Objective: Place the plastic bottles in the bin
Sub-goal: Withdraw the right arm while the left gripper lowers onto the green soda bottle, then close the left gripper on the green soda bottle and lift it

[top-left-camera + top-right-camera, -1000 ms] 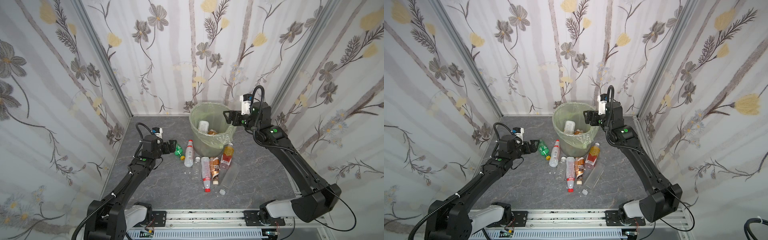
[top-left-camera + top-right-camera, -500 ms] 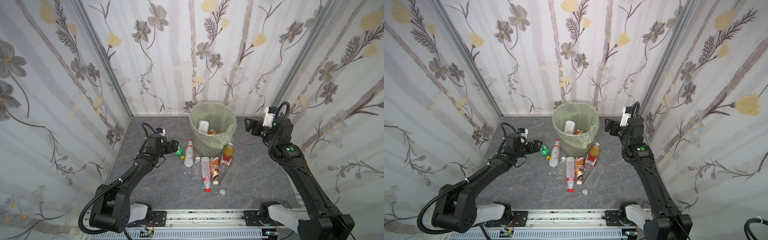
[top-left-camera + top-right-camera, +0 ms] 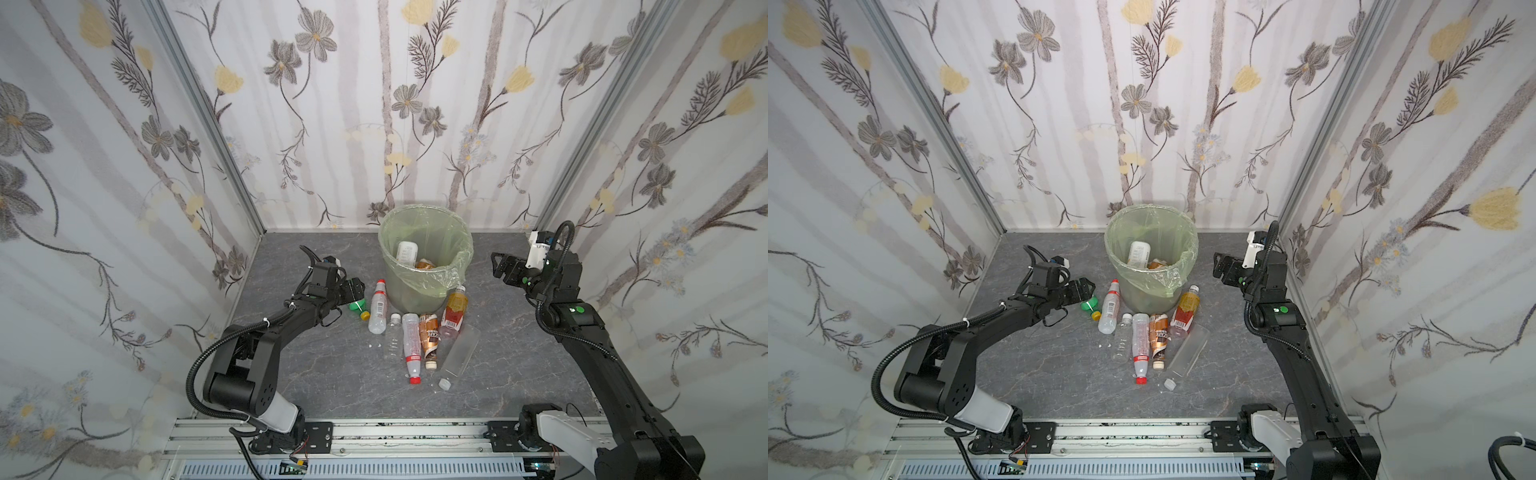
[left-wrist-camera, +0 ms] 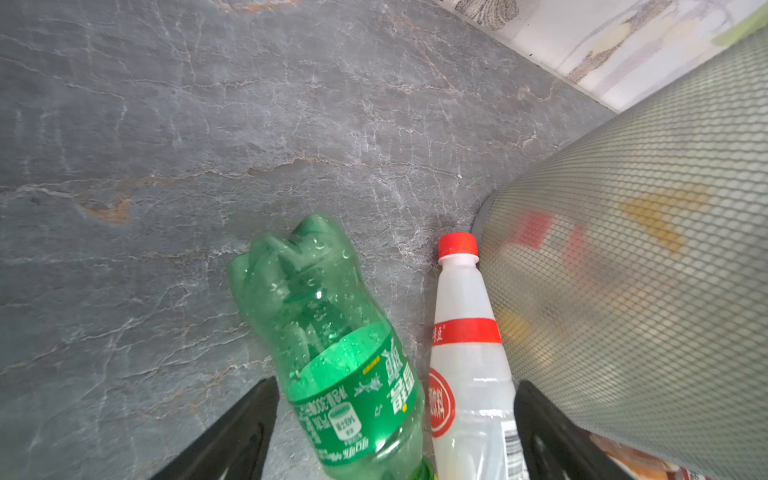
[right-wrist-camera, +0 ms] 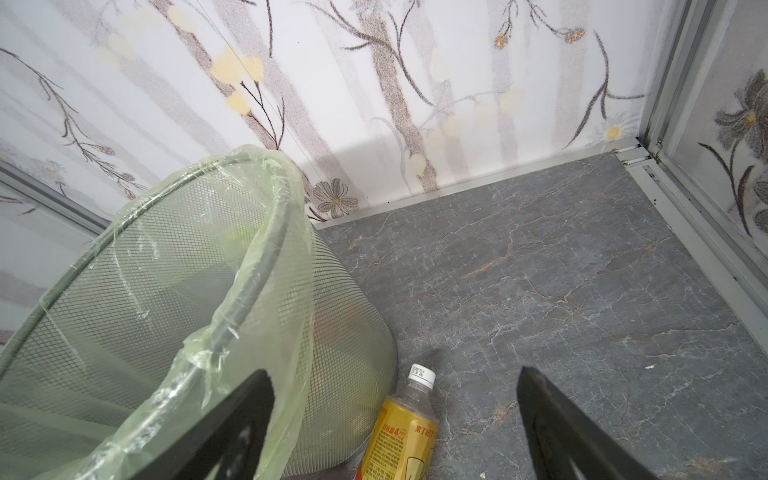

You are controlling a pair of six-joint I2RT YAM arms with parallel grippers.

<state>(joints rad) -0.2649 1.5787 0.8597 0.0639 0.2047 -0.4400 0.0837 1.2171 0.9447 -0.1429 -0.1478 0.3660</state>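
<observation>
Left claw [image 4: 397, 384] wide open and empty, straddling the green bottle [image 4: 328, 332] and the red-capped white bottle [image 4: 465, 374] lying on the surface [image 4: 208, 166] against the bin [image 4: 644, 249], so closing here may pinch 2 or jam the bin wall; right claw [image 3: 496, 266] open, empty.

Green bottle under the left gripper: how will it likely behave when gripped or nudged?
The green bottle lies on its side, so a nudge would probably roll it. Only droplets show inside: likely light, and thin walls may dent. The red-capped bottle lies close beside it between the fingers of the open left gripper, so closing might catch both.
</observation>
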